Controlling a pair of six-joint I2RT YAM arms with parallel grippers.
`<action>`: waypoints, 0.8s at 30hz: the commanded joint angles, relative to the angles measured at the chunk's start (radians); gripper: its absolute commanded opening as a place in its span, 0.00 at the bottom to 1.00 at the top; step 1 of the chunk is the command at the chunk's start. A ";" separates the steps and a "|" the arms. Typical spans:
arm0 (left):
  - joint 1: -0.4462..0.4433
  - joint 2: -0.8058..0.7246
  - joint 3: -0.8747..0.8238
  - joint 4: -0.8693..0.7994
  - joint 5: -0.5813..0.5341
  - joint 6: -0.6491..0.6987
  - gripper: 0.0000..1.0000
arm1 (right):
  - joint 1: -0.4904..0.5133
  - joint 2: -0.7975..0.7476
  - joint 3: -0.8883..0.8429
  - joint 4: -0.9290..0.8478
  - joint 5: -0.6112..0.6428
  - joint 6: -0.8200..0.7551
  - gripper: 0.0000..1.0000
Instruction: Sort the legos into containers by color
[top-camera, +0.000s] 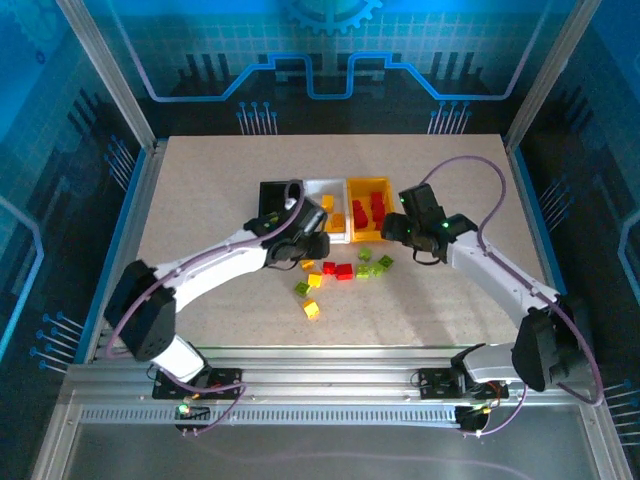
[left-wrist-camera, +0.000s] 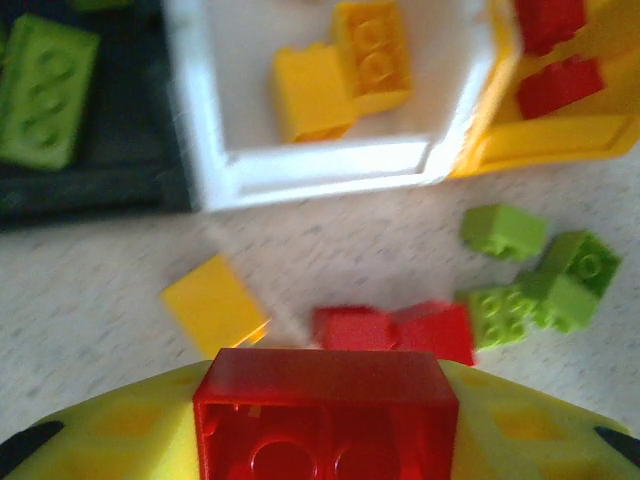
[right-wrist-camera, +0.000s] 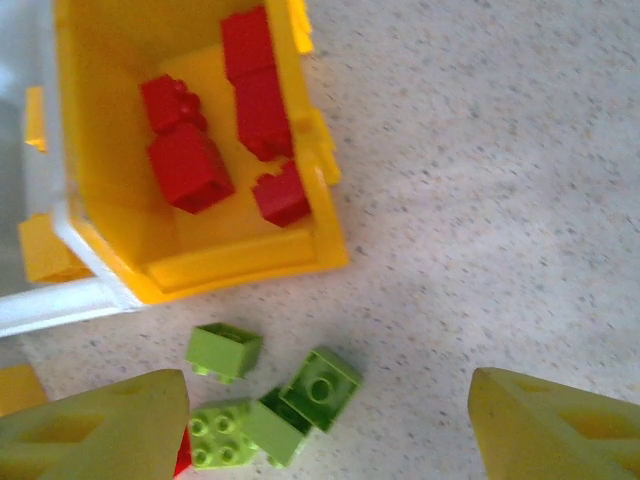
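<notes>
Speckled beige tabletop (top-camera: 200, 180) is enclosed by blue-lit panels. Three joined bins are set mid-table: a black bin (top-camera: 268, 188), a white bin (top-camera: 318, 184) holding yellow bricks (left-wrist-camera: 345, 70), and a yellow-orange bin (top-camera: 368, 183) holding red bricks (right-wrist-camera: 190, 165). A red brick (left-wrist-camera: 325, 410) is clamped in the left gripper (left-wrist-camera: 325, 430), near the white bin. The right gripper (right-wrist-camera: 325, 425) is held with jaws apart and empty above loose green bricks (right-wrist-camera: 320, 385).

Between the left arm's yellow jaws sits a red brick (left-wrist-camera: 325, 415), and beyond them a yellow brick (left-wrist-camera: 213, 305), two more red bricks (left-wrist-camera: 395, 330) and lime-green bricks (left-wrist-camera: 555, 290) lie on the beige speckled desk (left-wrist-camera: 100, 270) before the black bin (left-wrist-camera: 100, 185), white bin (left-wrist-camera: 320, 165) and yellow-orange bin (left-wrist-camera: 545, 140).
</notes>
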 joint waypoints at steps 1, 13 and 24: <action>-0.009 0.147 0.184 0.020 0.044 0.063 0.41 | -0.032 -0.070 -0.059 -0.006 -0.003 0.035 0.75; 0.002 0.622 0.809 -0.055 0.044 0.109 0.43 | -0.058 -0.177 -0.151 -0.052 -0.011 0.024 0.76; 0.009 0.737 1.048 -0.107 0.091 0.074 0.79 | -0.059 -0.207 -0.180 -0.030 -0.060 0.000 0.77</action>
